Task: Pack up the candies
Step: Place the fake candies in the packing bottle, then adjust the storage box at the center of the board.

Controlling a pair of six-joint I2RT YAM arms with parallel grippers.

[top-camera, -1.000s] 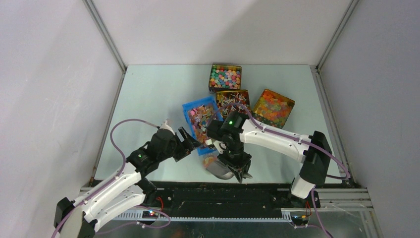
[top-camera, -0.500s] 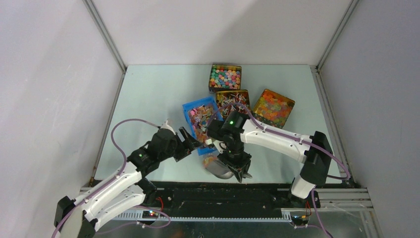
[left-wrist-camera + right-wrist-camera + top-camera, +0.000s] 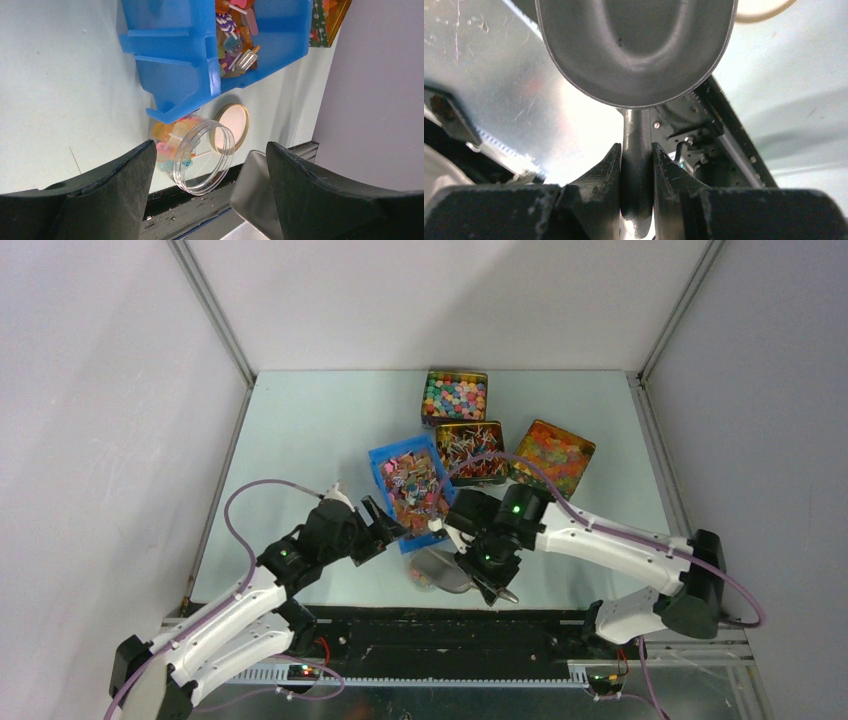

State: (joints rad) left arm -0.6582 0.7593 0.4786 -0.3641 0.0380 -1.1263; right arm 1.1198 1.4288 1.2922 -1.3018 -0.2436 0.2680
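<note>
Your right pincer (image 3: 636, 150) clamps the scoop (image 3: 634, 50); your left pincer (image 3: 210, 146) stands wide, candies (image 3: 234, 47) ahead of it in the blue bin (image 3: 170, 55).

Looks like a robotics lab test cell: closed in by plain grey panel walls (image 3: 100, 390) on aluminium struts (image 3: 213, 310), with a pale green counter (image 3: 300, 430), a black slotted mounting rail (image 3: 450, 625) along the bottom, and purple cabling (image 3: 226, 520) at lower left.
</note>
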